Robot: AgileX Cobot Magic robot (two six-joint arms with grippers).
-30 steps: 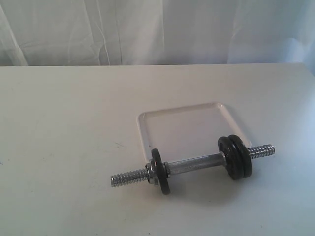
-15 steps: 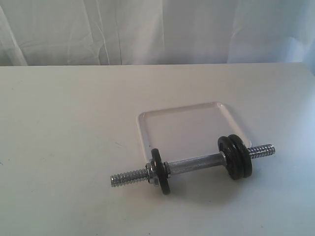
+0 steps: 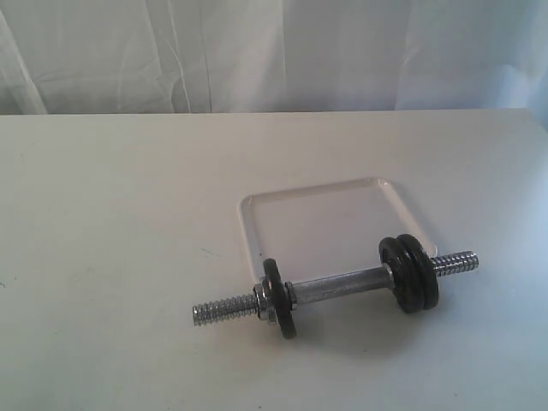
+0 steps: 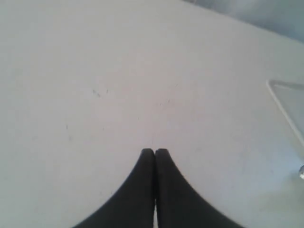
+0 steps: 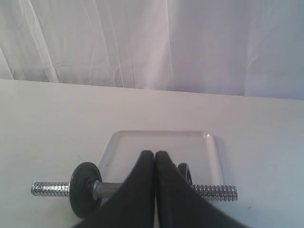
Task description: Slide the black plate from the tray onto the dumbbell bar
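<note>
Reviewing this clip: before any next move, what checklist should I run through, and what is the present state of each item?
1. No plate lying on the tray: ok, none is on it.
2. Discs on the dumbbell bar: ok, single plate near one end, pair of plates near the other.
3. Hold of the left gripper: ok, shut on nothing, above bare table.
4. Hold of the right gripper: ok, shut on nothing.
5. Whether the pair of plates touches the tray's rim: cannot tell; they overlap its corner in the exterior view.
</note>
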